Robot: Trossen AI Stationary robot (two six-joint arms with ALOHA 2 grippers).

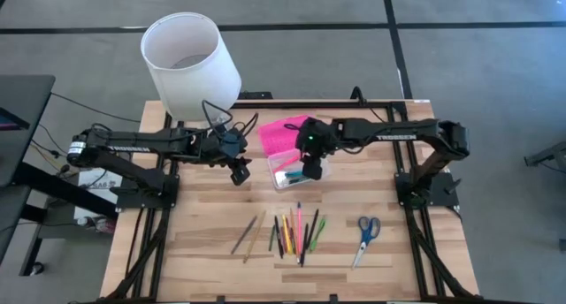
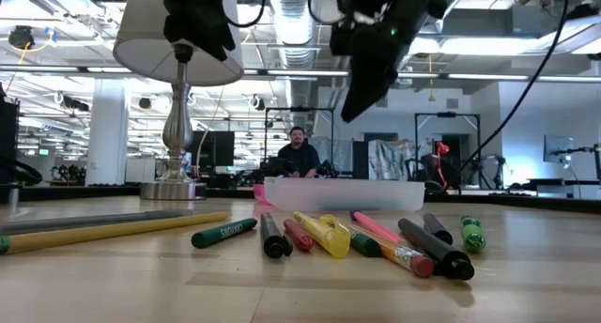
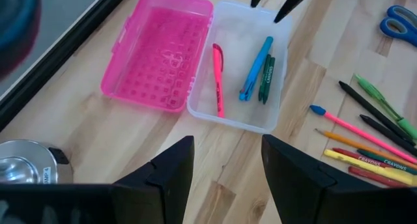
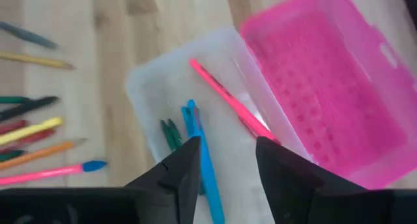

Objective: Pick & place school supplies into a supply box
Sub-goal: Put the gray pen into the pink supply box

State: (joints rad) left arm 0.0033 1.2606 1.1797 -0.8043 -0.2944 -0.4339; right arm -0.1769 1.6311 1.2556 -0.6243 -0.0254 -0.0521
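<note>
Four items lie in the supply box (image 3: 238, 113) below our spread, empty right gripper (image 1: 311, 173): pink pen (image 3: 218, 81), blue pen (image 3: 255, 68), two green crayons (image 3: 266, 79). Its pink lid (image 3: 159, 58) lies open alongside; left gripper (image 1: 240, 175) gapes nearby.

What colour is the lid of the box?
Bright pink lid, seen best in the left wrist view.

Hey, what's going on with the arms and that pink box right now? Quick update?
Right gripper open above the supply box, empty. Left gripper open, waiting beside it. Four items in the clear base; pens and scissors on the table. Nothing blocking.
</note>
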